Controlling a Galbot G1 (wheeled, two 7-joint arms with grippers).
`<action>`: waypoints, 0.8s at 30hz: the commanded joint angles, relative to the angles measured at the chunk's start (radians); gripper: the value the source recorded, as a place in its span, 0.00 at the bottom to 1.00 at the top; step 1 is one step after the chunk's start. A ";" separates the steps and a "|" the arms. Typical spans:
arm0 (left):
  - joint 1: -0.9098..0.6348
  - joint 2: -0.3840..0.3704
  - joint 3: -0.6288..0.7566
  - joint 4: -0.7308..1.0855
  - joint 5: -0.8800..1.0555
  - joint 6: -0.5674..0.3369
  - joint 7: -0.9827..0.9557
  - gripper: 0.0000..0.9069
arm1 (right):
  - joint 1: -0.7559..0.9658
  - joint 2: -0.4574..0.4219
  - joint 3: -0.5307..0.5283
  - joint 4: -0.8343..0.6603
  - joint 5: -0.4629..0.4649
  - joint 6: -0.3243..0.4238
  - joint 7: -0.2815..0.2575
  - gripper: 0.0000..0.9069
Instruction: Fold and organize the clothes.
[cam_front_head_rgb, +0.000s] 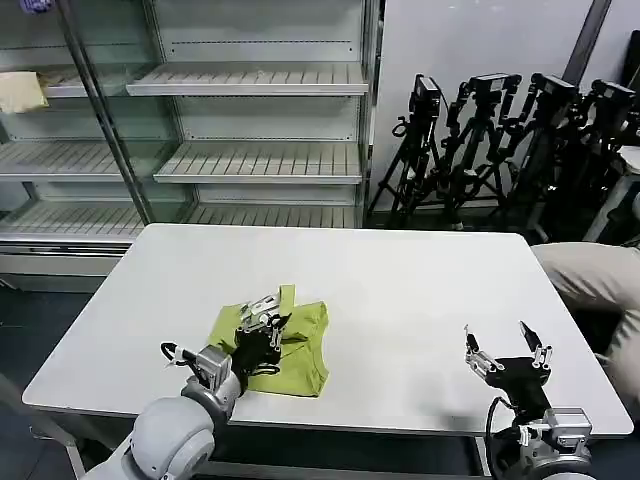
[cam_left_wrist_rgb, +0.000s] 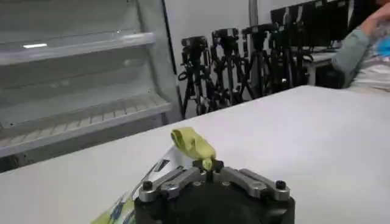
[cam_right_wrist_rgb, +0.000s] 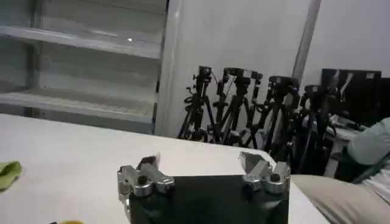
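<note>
Lying lower centre on the white table (cam_front_head_rgb: 400, 300), the T-shirt (cam_front_head_rgb: 300, 345) is pinched by the left gripper (cam_front_head_rgb: 262, 322); right gripper (cam_front_head_rgb: 507, 350) splayed, lower right. Shelves (cam_front_head_rgb: 250, 160) and tripods (cam_front_head_rgb: 500, 140) behind.

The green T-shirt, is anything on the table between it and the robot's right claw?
No, nothing visible is in the way. The right claw hangs open over the near right part of the white table, and just bare tabletop lies between it and the green T-shirt. The left claw is shut on a fold of the T-shirt.

T-shirt (cam_front_head_rgb: 300, 340) soft matt cotton (creased); table (cam_front_head_rgb: 400, 290) smooth.
</note>
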 joint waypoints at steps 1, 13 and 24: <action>-0.065 -0.020 0.036 0.037 -0.039 0.016 -0.040 0.02 | -0.002 0.009 0.002 -0.010 -0.002 0.006 0.001 1.00; -0.079 -0.053 0.041 0.023 -0.153 0.016 -0.095 1.00 | -0.008 0.024 -0.007 -0.013 -0.015 0.013 0.000 1.00; -0.019 0.008 -0.191 0.014 -0.104 0.007 -0.054 1.00 | -0.011 0.018 -0.012 -0.016 -0.013 0.019 -0.003 1.00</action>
